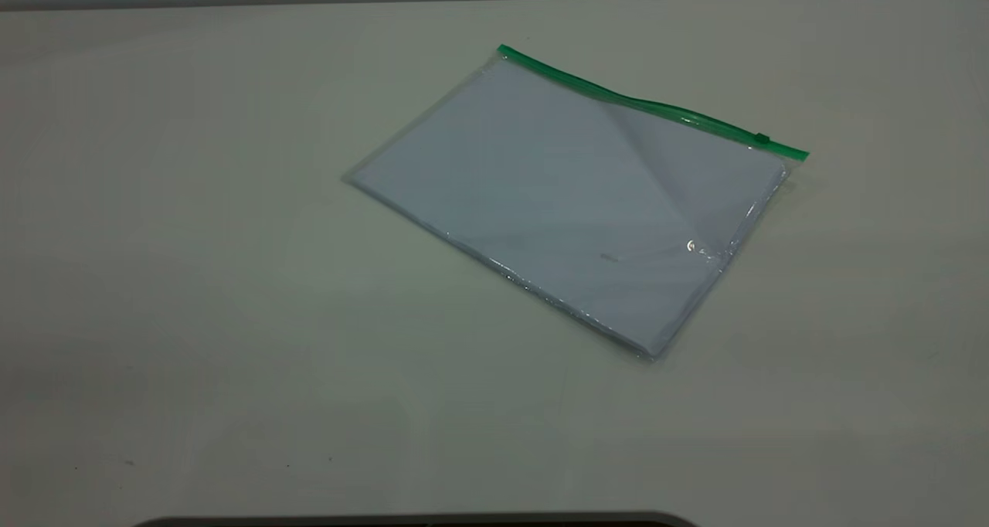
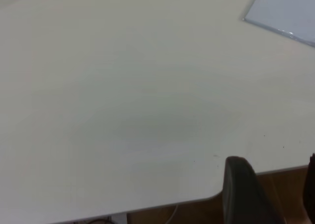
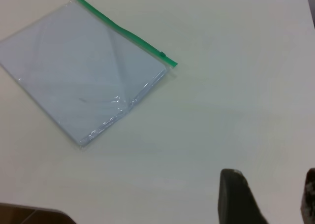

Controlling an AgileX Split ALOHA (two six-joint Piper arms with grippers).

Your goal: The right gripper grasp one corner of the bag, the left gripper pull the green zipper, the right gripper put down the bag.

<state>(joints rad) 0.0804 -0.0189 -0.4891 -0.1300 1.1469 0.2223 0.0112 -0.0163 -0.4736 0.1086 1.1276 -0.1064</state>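
The bag (image 1: pixel 572 202) lies flat on the white table, a clear pouch with white sheets inside. The green zipper (image 1: pixel 657 108) runs along its far long edge, with the slider tab (image 1: pixel 762 138) near the right end. Neither arm shows in the exterior view. In the right wrist view the bag (image 3: pixel 83 71) and zipper (image 3: pixel 125 32) lie well away from my right gripper (image 3: pixel 268 184), which is open and empty over bare table. In the left wrist view only a corner of the bag (image 2: pixel 290 12) shows; my left gripper (image 2: pixel 273 179) is open and empty at the table's edge.
The white table (image 1: pixel 232 280) stretches wide around the bag. Its front edge with a dark notch (image 1: pixel 417 521) shows at the bottom of the exterior view. In the left wrist view the table edge (image 2: pixel 162 204) borders a brown floor.
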